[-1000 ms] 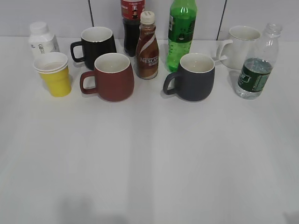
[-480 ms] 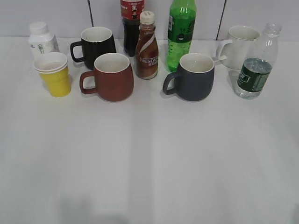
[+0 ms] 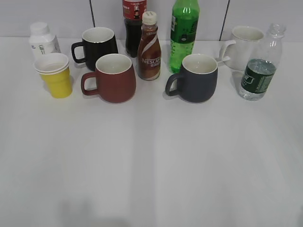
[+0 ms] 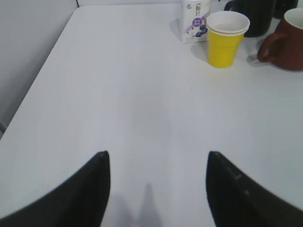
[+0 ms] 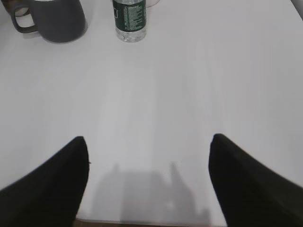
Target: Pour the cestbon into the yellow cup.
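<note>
The cestbon [image 3: 259, 66], a clear ribbed bottle with a dark green label and no cap, stands upright at the far right of the table. It also shows at the top of the right wrist view [image 5: 129, 20]. The yellow cup [image 3: 55, 75], white inside, stands at the far left, and in the left wrist view [image 4: 225, 39] at the upper right. My left gripper [image 4: 156, 163] is open and empty over bare table, well short of the cup. My right gripper [image 5: 148, 146] is open and empty near the table's front edge. Neither gripper shows in the exterior view.
Along the back stand a white bottle [image 3: 41, 40], black mug [image 3: 98, 46], red-brown mug [image 3: 113, 78], cola bottle [image 3: 134, 23], Nescafe bottle [image 3: 149, 47], green soda bottle [image 3: 183, 33], dark grey mug [image 3: 198, 78] and white mug [image 3: 245, 46]. The white table [image 3: 151, 161] stretches in front.
</note>
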Controlling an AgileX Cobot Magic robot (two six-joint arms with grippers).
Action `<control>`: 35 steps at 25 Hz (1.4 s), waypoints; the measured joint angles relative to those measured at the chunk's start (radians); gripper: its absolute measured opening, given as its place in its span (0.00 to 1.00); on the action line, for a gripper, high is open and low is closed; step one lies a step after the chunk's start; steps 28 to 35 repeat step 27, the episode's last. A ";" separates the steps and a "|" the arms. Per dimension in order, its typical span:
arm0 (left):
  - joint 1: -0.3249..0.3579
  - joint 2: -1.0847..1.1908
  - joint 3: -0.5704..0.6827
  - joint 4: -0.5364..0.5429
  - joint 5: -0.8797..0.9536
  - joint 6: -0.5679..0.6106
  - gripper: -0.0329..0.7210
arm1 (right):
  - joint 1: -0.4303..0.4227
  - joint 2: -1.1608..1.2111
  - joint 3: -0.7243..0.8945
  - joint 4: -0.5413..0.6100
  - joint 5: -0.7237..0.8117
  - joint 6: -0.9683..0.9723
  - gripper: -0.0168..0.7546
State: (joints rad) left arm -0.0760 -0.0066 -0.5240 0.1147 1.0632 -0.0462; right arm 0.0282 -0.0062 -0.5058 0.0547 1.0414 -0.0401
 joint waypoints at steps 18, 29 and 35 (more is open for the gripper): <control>0.000 0.000 0.000 -0.001 0.000 0.000 0.66 | 0.000 -0.002 0.000 0.000 -0.001 0.000 0.79; 0.000 0.000 0.000 -0.001 0.000 0.000 0.63 | 0.000 -0.003 0.000 0.000 -0.001 0.000 0.79; 0.000 0.000 0.000 -0.001 0.000 0.000 0.63 | 0.000 -0.003 0.000 0.000 -0.001 0.000 0.79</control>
